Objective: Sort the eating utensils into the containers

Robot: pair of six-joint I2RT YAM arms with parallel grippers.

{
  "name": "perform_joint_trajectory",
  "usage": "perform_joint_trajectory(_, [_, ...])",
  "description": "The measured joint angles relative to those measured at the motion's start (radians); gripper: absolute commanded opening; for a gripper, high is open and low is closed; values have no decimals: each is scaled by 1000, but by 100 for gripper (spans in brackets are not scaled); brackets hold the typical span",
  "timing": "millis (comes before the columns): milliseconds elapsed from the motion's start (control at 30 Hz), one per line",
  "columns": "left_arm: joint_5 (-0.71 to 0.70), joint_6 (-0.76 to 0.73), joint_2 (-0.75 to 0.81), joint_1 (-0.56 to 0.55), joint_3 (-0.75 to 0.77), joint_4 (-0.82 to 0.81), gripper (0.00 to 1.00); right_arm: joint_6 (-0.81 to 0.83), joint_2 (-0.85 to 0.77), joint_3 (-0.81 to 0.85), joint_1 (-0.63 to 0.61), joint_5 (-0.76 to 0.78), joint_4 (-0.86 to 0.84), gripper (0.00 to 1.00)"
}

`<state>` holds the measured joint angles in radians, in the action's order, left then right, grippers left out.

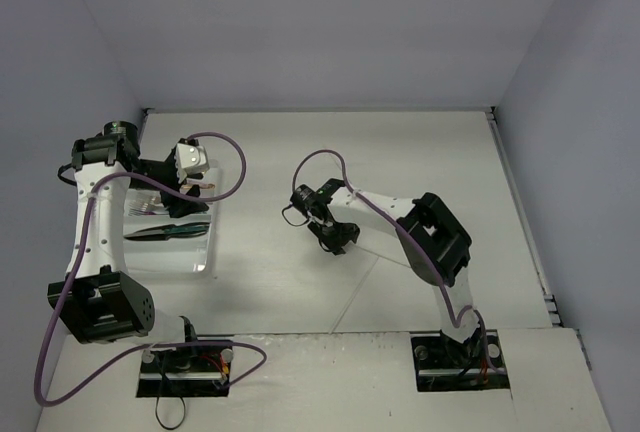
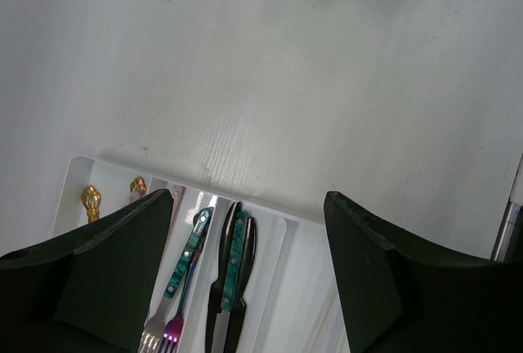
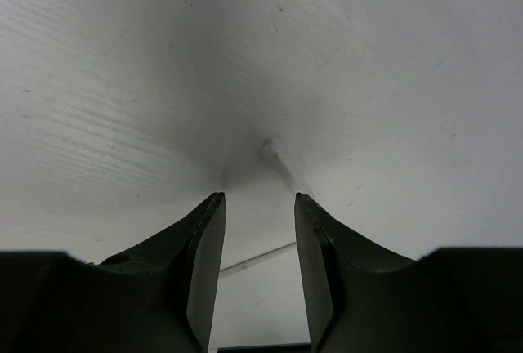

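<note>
Right gripper (image 3: 257,198): my fingers set to a slim gap, nothing clamped, low over the white table (image 3: 122,59); one thin pale stick (image 3: 276,161) lies just beyond the tips at twelve o'clock. Left gripper (image 2: 249,198): fingers wide, empty, above the white shallow divided plastic tray (image 2: 73,175), at nine o'clock from my right. Step judged: picking the stick; next needs edging forward, closing fully.

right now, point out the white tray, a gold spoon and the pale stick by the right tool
white tray (image 2: 114,180), left wrist view, bare floor near rim
gold spoon (image 2: 90,199), left wrist view, ornate handle end
pale stick (image 3: 280,167), right wrist view, shaft near its tip
</note>
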<state>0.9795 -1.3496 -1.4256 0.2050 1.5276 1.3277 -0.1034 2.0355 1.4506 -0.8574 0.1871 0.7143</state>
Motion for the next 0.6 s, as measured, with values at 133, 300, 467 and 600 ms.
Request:
perform_joint_trajectory(133, [8,0,1,0,0,0,71,1,1,0,0,15,0,36])
perform_joint_trajectory(300, [18,0,1,0,0,0,71,9,14,1,0,21,-3,34])
perform_joint_trajectory(467, [24,-1,1,0,0,1,71,35,53,36,1,24,23,27])
perform_joint_trajectory(600, [29,-1,1,0,0,1,71,54,67,50,4,22,33,20])
